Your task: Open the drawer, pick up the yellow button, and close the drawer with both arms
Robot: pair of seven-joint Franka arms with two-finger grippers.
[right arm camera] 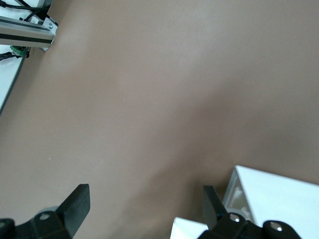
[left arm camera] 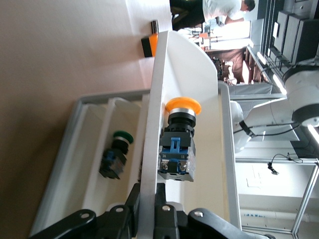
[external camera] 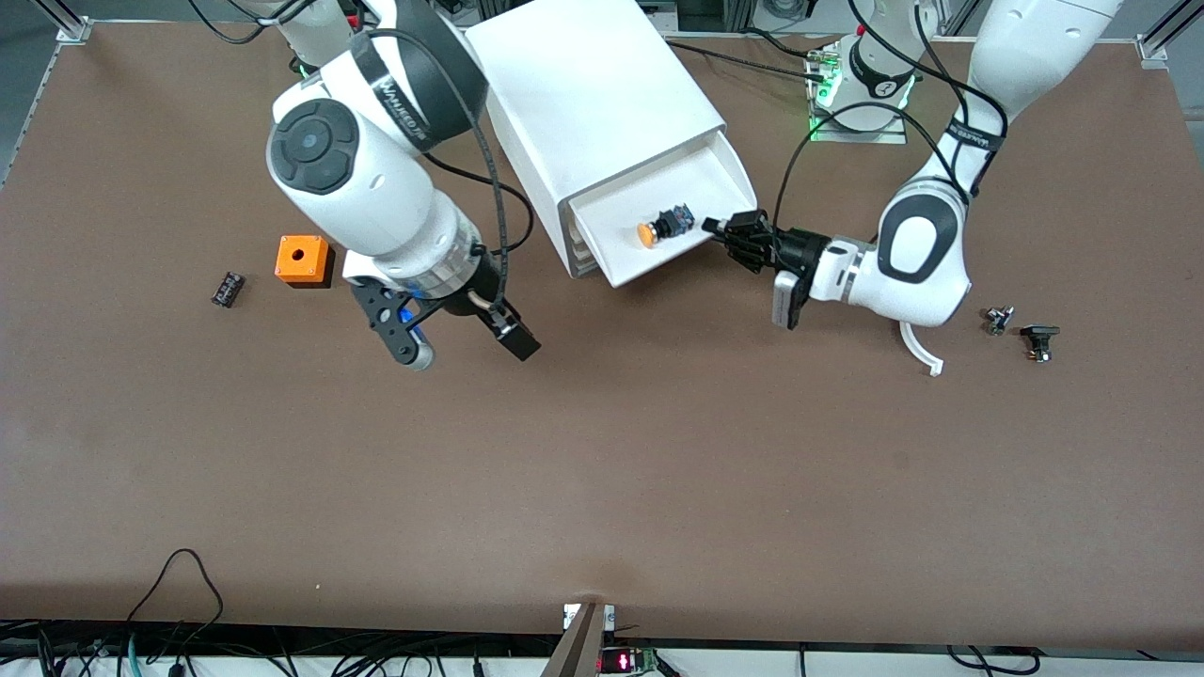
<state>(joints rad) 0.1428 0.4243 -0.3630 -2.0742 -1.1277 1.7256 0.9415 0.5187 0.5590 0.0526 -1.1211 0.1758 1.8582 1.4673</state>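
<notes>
The white cabinet (external camera: 583,85) stands at the table's middle, near the robots' bases. Its top drawer (external camera: 691,179) is pulled out toward the front camera. Inside lies the button (external camera: 658,227), orange cap and black-and-blue body; the left wrist view shows the button (left arm camera: 178,144) close against the drawer's front wall (left arm camera: 159,99). My left gripper (external camera: 729,230) is shut on that front wall at the left arm's end, fingers (left arm camera: 130,211) pinching the thin panel. My right gripper (external camera: 467,350) hangs open with nothing in it, over the table beside the cabinet; the right wrist view shows its fingers (right arm camera: 79,196) over bare table.
An orange cube with a hole (external camera: 303,259) and a small black part (external camera: 228,288) lie toward the right arm's end. Two small parts (external camera: 999,320) (external camera: 1039,340) and a white curved piece (external camera: 922,350) lie by the left arm. A green-capped button (left arm camera: 115,154) sits in a lower drawer.
</notes>
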